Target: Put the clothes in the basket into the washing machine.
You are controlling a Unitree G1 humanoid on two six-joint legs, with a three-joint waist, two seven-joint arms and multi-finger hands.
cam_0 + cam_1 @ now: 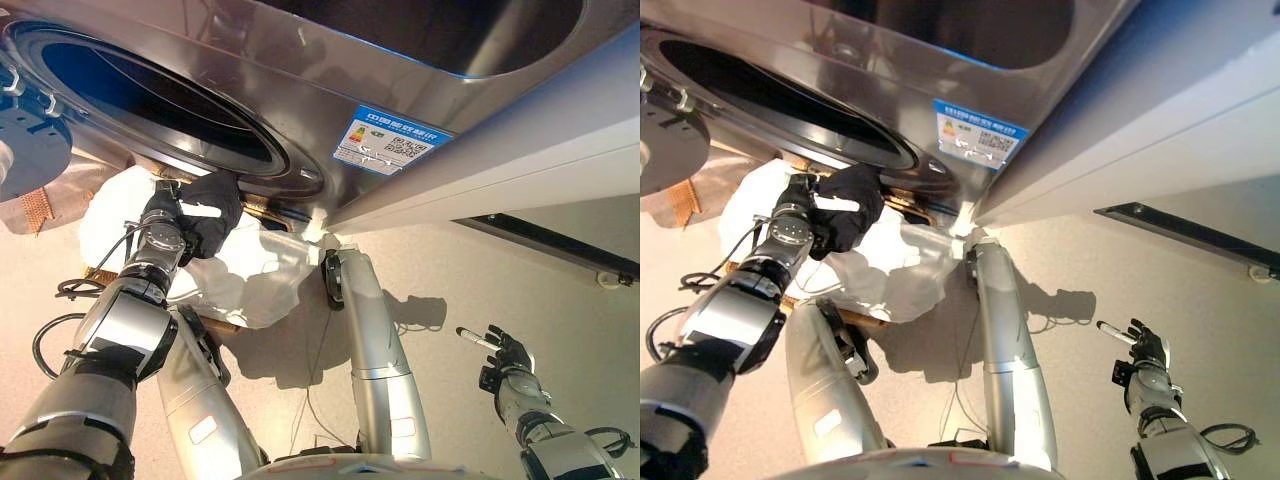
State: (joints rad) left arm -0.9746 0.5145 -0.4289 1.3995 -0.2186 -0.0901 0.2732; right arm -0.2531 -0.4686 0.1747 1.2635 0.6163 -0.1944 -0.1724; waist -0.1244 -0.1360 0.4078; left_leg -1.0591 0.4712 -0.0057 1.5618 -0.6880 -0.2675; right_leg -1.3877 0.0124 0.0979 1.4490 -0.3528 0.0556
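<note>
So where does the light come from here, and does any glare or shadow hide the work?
Left eye view: bright light falls on the white clothes, washing out their folds, and the drum opening stays dark. Right eye view: shadow crosses the floor under the washing machine; left hand and right hand stay readable.

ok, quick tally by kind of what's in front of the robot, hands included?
Silver front-loading washing machine with open round drum: 1
White crumpled cloth below the drum opening: 1
Blue-and-white label sticker on the machine front: 1
Dark robot hands: 2, left hand over the cloth, right hand above the bare floor
Total: 5
</note>
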